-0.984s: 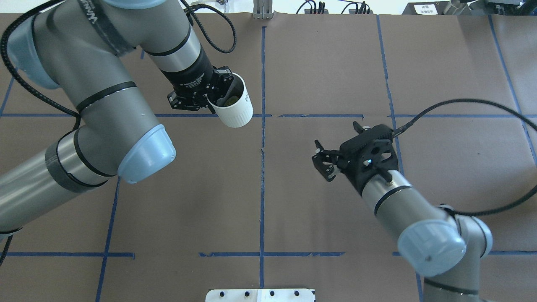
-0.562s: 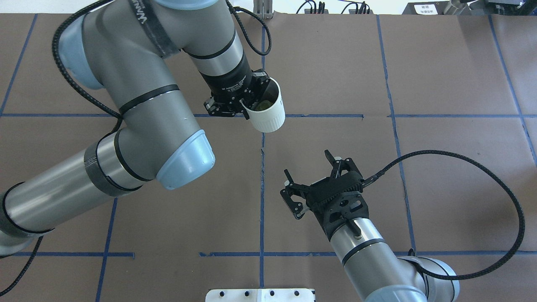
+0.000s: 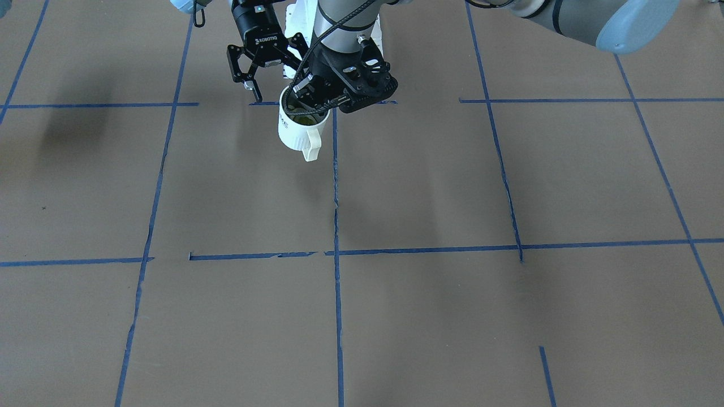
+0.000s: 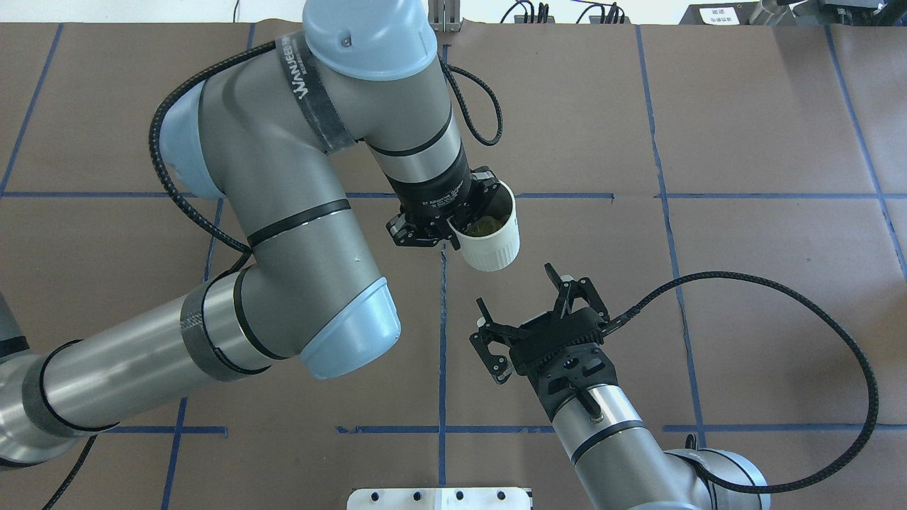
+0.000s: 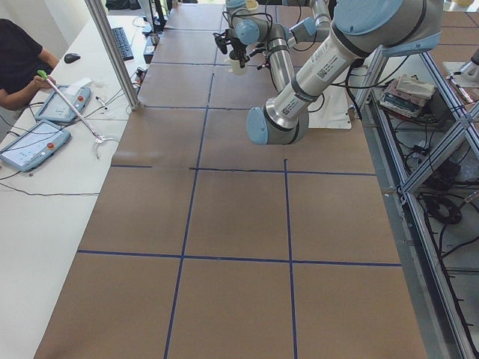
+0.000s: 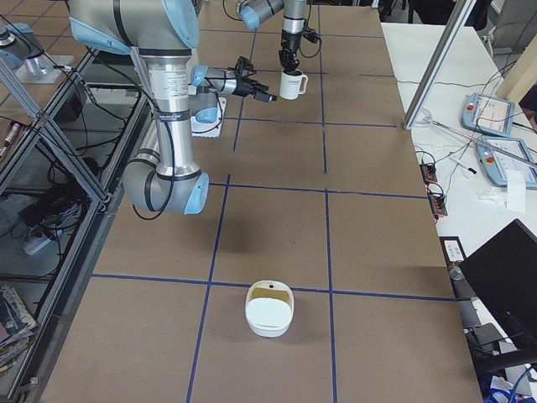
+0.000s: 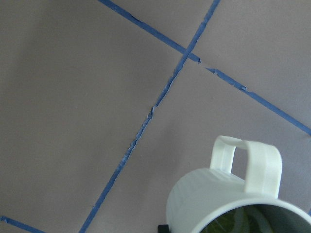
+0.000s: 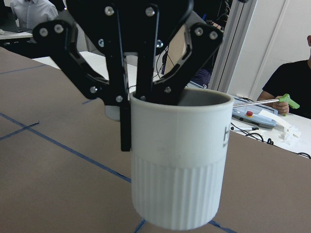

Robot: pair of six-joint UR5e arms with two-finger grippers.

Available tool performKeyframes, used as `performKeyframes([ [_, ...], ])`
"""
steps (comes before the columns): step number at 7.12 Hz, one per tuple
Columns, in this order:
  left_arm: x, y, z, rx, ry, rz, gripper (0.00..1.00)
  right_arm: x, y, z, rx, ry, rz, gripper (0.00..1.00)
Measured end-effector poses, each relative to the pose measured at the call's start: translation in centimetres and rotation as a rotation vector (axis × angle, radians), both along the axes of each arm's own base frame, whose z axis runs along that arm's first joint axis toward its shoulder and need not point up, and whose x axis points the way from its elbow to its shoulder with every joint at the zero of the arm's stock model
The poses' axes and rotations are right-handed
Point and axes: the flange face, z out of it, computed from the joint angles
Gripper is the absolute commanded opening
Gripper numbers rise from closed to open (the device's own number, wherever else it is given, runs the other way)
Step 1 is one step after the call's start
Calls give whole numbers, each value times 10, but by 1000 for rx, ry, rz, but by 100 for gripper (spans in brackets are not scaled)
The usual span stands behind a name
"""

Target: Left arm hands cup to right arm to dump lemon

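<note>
One cup (image 4: 492, 251) moved nearer right pincer (image 4: 515, 287), one lemon (image 4: 485, 227)

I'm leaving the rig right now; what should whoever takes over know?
Left gripper: jaws shut on the rim of the cup, which it holds upright above the table.
Right gripper: open, facing the cup, not touching it.
Lemon: inside the cup.
Done: cup lifted.
Left: right gripper takes the cup, left gripper lets go, lemon gets dumped.
</note>
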Motion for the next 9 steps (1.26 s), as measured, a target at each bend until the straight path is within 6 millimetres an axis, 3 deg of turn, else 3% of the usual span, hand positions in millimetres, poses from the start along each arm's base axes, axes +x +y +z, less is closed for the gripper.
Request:
performKeyframes([
  [9,12,42,-13,7,40,73,11,1,-3,0,1,2,7,99],
])
